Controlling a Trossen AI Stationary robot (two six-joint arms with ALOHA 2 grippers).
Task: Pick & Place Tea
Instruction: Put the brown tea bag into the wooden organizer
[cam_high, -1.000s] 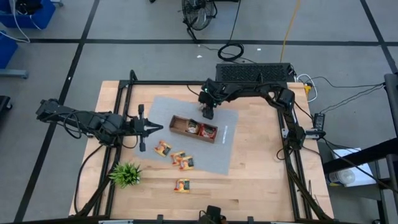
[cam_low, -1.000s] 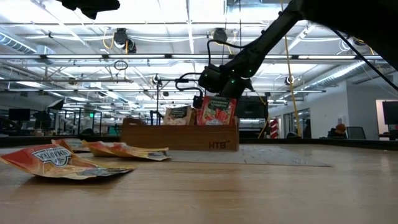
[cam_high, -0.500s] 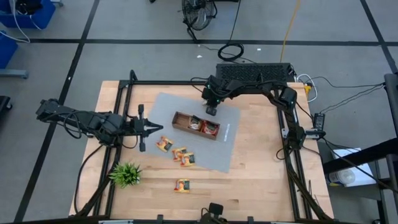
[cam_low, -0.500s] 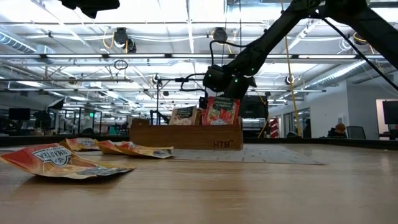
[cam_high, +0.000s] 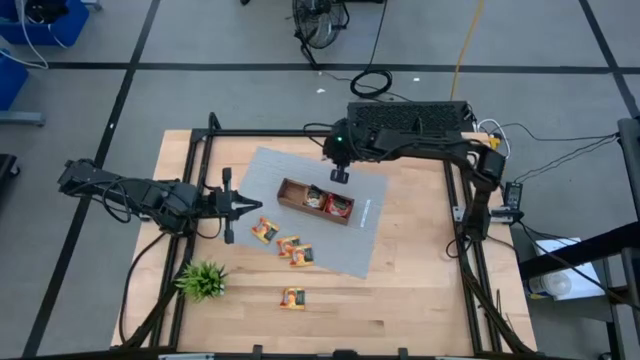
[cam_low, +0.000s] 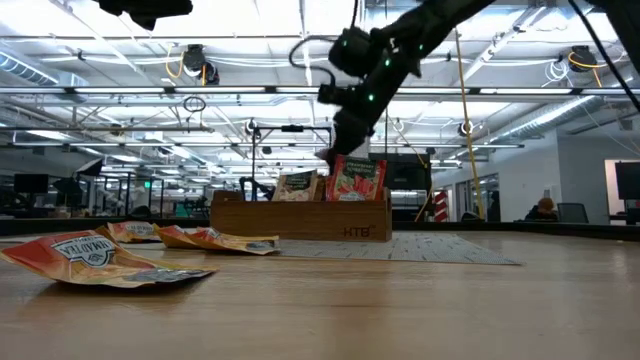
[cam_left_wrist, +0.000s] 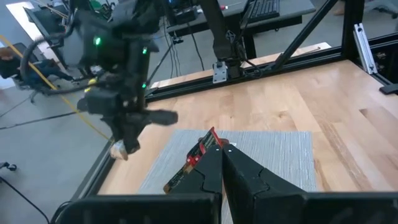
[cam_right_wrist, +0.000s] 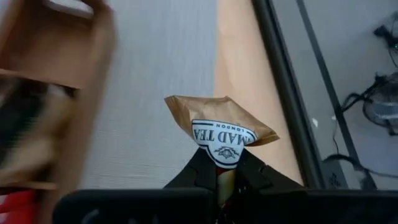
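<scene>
A brown wooden tray lies on the grey mat with two tea sachets standing in it. My right gripper hangs above the tray's far side, shut on a tan sachet with a white label. Three orange sachets lie flat on the mat near the tray, and one more lies on the bare wood. My left gripper waits shut above the mat's left edge, holding nothing. My right gripper pinches the tan sachet by one edge, at the white label, between its two fingers. The fingers slant down from the table's far side. The sachet is lifted clear of the tray and mat and sticks out past the fingertips, crumpled.
A small green plant stands at the near left. A black frame runs round the table. Bare wood lies open right of the mat.
My right gripper has shut at the tray's far side, taking hold of the tan sachet, and has risen with it well above the tray. The mat has slid a little, carrying the tray and the sachets on it along.
</scene>
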